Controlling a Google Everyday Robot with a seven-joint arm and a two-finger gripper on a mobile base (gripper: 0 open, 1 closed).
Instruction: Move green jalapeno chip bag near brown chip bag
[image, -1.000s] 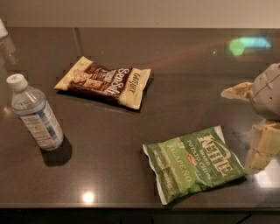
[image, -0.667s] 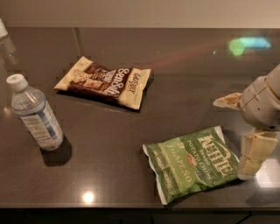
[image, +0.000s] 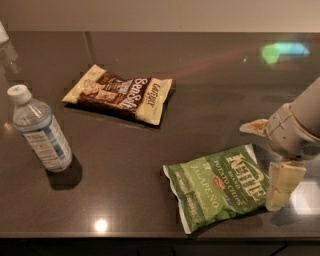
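The green jalapeno chip bag (image: 220, 186) lies flat near the front edge of the dark table, right of centre. The brown chip bag (image: 120, 93) with cream-yellow ends lies flat further back and to the left. My gripper (image: 268, 157) comes in from the right edge and is open. One cream finger (image: 255, 127) is just behind the green bag's right end and the other (image: 282, 184) is at that end's front corner. Nothing is held.
A clear plastic water bottle (image: 39, 131) with a white cap stands at the left. The table's front edge (image: 100, 236) runs just below the green bag. A green light reflection (image: 280, 50) shows at the back right.
My gripper has moved down at the green bag's right end. The bags and the bottle have not moved.
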